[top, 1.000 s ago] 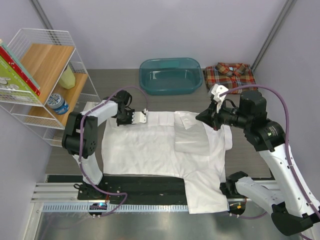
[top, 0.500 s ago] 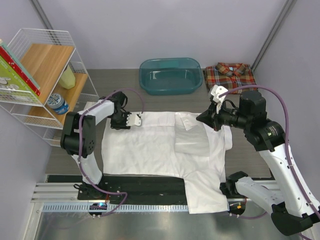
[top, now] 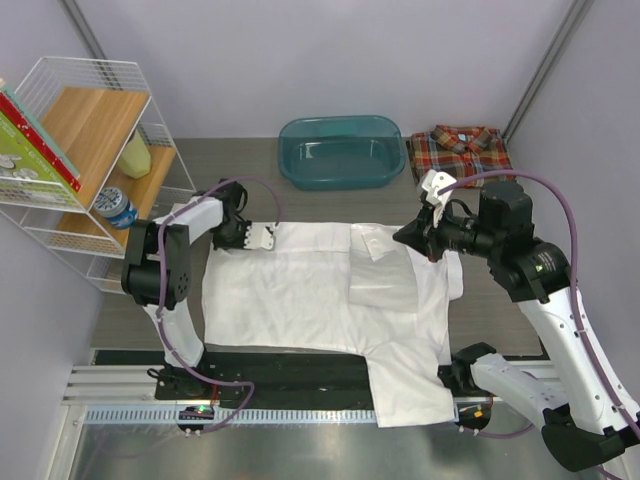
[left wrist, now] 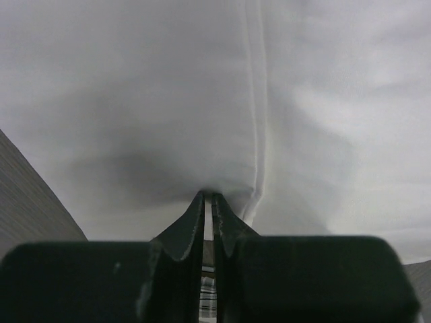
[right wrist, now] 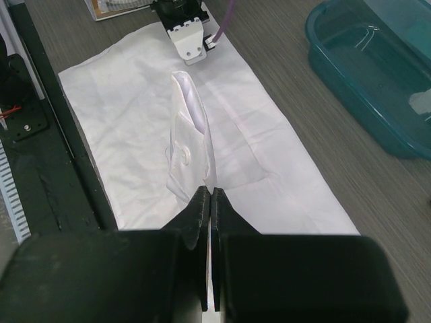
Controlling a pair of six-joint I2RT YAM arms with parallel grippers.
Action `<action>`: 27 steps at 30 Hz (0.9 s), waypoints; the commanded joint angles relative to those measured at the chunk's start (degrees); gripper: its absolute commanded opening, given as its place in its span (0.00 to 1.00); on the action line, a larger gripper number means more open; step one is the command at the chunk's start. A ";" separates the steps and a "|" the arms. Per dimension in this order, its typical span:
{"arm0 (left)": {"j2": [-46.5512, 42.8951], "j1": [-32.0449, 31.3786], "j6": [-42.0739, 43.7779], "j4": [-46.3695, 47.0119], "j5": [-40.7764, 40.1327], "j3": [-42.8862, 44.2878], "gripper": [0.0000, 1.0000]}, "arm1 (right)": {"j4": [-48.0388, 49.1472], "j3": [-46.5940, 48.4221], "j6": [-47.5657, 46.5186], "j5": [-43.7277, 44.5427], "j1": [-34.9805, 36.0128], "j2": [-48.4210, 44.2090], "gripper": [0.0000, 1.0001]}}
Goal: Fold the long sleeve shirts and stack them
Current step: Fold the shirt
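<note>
white shirt [top: 290, 295] spread flat mid-table, left gripper [left wrist: 208, 199] clenched on its far-left edge, right gripper [right wrist: 210, 193] pinching a lifted fold, plaid shirt [top: 458, 150] folded beside teal tub [top: 340, 181]

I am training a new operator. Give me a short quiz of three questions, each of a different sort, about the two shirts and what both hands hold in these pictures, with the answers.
1. True or false: the plaid shirt lies inside the teal tub.
2. What does the right hand grip? A: the white shirt. B: the plaid shirt. C: nothing.
3. Fill the gap: the left hand is shut on the ___ shirt.

Key
1. False: the plaid shirt lies outside the teal tub, beside it.
2. A.
3. white.
</note>
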 commanded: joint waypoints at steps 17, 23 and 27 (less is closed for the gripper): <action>-37.54 -19.49 -44.15 -8.00 34.96 13.38 1.00 | 8.77 -0.91 4.99 -11.47 0.38 6.04 0.01; -35.18 -32.94 -54.54 -6.33 27.67 18.13 1.00 | 12.63 -3.37 6.75 -10.77 4.16 6.13 0.01; -33.24 -40.75 -55.86 -2.47 20.03 18.22 1.00 | 12.99 -4.34 6.40 -10.15 7.15 6.04 0.01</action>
